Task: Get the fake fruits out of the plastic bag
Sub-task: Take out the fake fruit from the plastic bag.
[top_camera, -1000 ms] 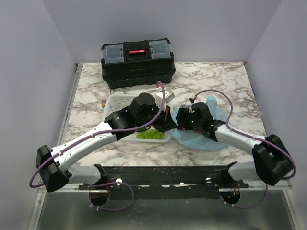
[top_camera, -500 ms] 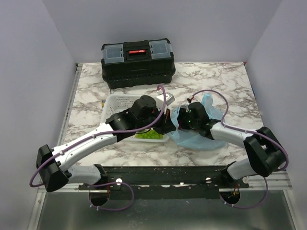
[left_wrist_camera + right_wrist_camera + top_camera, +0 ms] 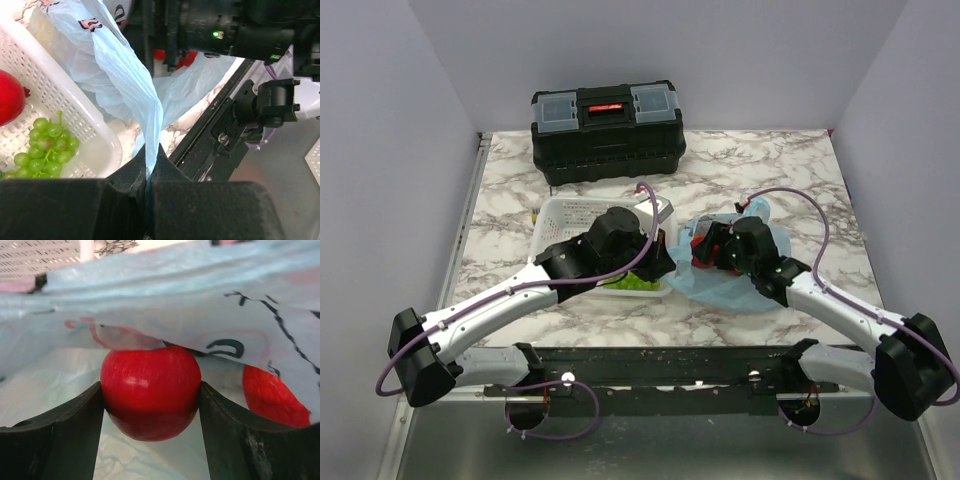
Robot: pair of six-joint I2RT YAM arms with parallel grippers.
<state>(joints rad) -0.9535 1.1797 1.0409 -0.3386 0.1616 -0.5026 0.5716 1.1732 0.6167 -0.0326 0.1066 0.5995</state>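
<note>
Currently we're pinching the thin crinkly light-blue plastic bag [image 3: 131, 87] with the left gripper [image 3: 148, 172], jaws together on its film, and clamping a glossy red plastic apple [image 3: 150, 382] in the right gripper [image 3: 151, 401].

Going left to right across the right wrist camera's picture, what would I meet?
Black jaw → red apple between the jaws → other black jaw → second red fruit, half hidden under the blue bag draped across the top.
</note>
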